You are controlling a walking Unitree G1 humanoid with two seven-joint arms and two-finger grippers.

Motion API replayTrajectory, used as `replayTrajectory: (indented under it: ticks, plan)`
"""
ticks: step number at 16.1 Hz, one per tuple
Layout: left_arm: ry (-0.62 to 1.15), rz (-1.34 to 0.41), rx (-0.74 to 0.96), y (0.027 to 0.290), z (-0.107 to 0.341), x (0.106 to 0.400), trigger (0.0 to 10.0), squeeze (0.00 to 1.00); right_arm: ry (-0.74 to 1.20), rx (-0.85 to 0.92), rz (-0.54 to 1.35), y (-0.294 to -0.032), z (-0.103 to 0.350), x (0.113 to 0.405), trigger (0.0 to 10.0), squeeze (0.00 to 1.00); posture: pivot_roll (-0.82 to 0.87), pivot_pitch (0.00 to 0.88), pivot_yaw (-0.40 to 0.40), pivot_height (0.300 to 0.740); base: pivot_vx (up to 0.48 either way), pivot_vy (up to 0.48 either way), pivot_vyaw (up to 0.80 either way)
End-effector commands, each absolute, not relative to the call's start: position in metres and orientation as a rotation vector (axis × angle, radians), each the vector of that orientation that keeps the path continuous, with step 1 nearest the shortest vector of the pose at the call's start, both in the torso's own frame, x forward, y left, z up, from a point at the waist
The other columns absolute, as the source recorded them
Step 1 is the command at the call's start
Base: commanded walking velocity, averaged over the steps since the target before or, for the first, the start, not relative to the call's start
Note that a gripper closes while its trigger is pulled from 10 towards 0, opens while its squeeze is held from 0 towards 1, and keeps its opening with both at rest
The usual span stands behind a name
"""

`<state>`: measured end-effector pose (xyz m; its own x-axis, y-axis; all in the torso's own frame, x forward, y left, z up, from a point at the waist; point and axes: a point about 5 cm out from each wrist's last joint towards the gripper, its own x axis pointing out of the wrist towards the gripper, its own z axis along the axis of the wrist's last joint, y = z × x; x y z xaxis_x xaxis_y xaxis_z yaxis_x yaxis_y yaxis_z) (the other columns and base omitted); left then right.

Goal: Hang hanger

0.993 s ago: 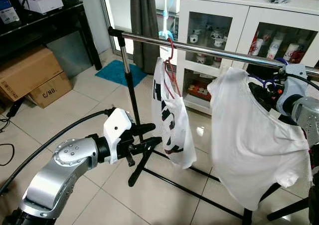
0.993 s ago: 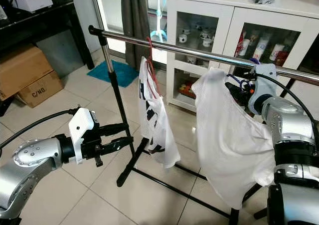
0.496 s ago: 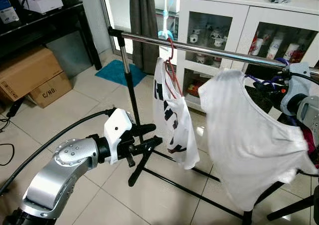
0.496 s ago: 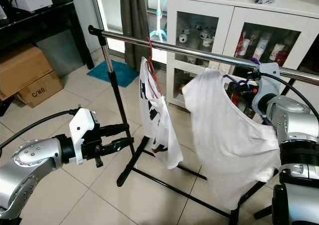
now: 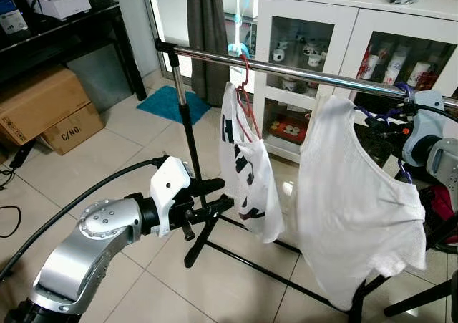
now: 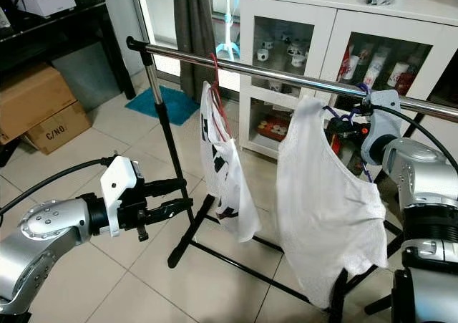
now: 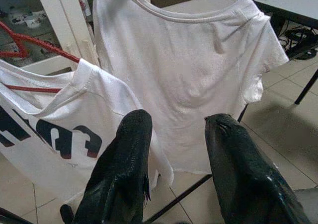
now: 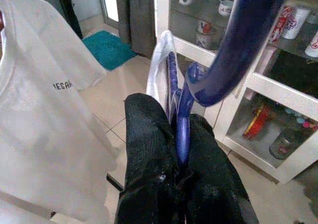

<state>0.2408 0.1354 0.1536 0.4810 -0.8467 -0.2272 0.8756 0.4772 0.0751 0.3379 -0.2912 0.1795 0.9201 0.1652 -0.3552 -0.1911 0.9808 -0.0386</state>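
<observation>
The right gripper pinches the neck of a glossy blue plastic hanger between its closed black fingers, up at the right end of the shiny chrome rail. A plain white cotton T-shirt drapes from that hanger in soft folds. To its left, a white T-shirt with black lettering hangs from a thin red hanger hooked on the rail. Lower left, the left gripper hovers near the rack's black upright post, fingers parted and empty.
</observation>
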Motion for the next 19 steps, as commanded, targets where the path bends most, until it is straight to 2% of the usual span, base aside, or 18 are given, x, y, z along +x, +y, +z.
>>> replayTrajectory:
  ticks: [1, 3, 7, 10, 12, 17, 19]
  plan:
    - [0.15, -1.008, 0.206, 0.134, 0.153, 0.245, 10.0, 0.0, 0.329, -0.066, 0.197, -0.288, 0.184, 0.333, 0.0, 0.0, -0.06, 0.0, 0.054, 0.74, 0.0, 0.0, 0.0]
    - [0.138, -0.871, 0.213, 0.136, 0.149, 0.256, 10.0, 0.0, 0.273, -0.062, 0.179, -0.283, 0.183, 0.321, 0.0, 0.0, -0.07, 0.0, 0.051, 0.74, 0.0, 0.0, 0.0]
    - [0.105, -0.823, 0.207, 0.128, 0.15, 0.262, 10.0, 0.0, 0.139, -0.063, 0.164, -0.267, 0.193, 0.304, 0.0, 0.0, -0.09, 0.0, 0.058, 0.74, 0.0, 0.0, 0.0]
    - [0.091, -0.791, 0.193, 0.127, 0.15, 0.265, 10.0, 0.0, 0.02, -0.054, 0.125, -0.264, 0.206, 0.299, 0.0, 0.0, -0.09, 0.0, 0.063, 0.74, 0.0, 0.0, 0.0]
    - [0.093, -0.766, 0.206, 0.127, 0.148, 0.267, 10.0, 0.0, -0.029, -0.057, 0.151, -0.253, 0.208, 0.297, 0.0, 0.0, -0.09, 0.0, 0.061, 0.74, 0.0, 0.0, 0.0]
    - [0.113, -0.676, 0.189, 0.136, 0.142, 0.267, 10.0, 0.0, 0.06, -0.034, 0.2, -0.231, 0.183, 0.275, 0.0, 0.0, -0.07, 0.0, 0.032, 0.74, 0.0, 0.0, 0.0]
    - [0.122, -0.625, 0.152, 0.141, 0.137, 0.264, 10.0, 0.0, 0.087, 0.021, 0.153, -0.218, 0.166, 0.254, 0.0, 0.0, -0.08, 0.0, 0.026, 0.74, 0.0, 0.0, 0.0]
